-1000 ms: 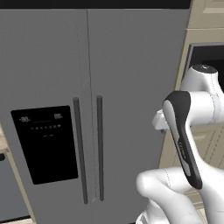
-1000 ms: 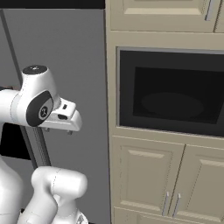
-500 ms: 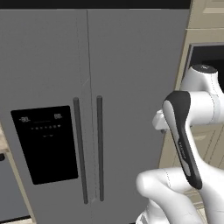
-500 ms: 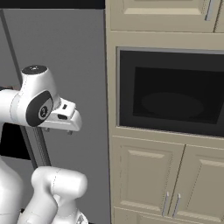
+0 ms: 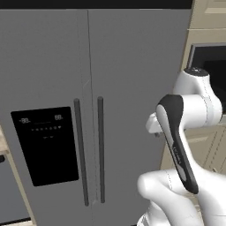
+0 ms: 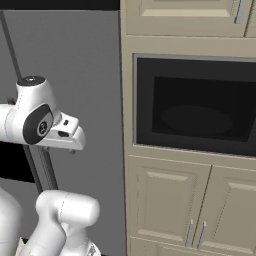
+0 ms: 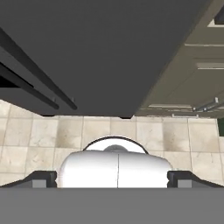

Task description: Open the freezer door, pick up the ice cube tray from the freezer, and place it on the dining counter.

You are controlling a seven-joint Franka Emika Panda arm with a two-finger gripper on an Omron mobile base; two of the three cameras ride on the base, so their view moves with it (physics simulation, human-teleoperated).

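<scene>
The freezer door (image 5: 44,66) is the narrow grey left door with the black dispenser panel (image 5: 46,145) and a dark bar handle (image 5: 80,152); it is shut. The ice cube tray is hidden behind it, and the dining counter is out of view. My gripper (image 7: 112,180) is open, with its fingertips (image 7: 41,179) far apart and nothing between them. It points down at the floor in front of the fridge, well short of the door. The white hand (image 6: 67,134) hangs to the right of both handles, at about their height. In the hand view both handles (image 7: 39,83) run as dark bars across the grey front.
The wider plain door (image 5: 137,79) with its own handle (image 5: 100,150) is shut beside the freezer door. To the right stand a built-in black microwave (image 6: 195,105) and beige cabinets (image 6: 170,205). Pale floor tiles (image 7: 153,135) lie below the hand.
</scene>
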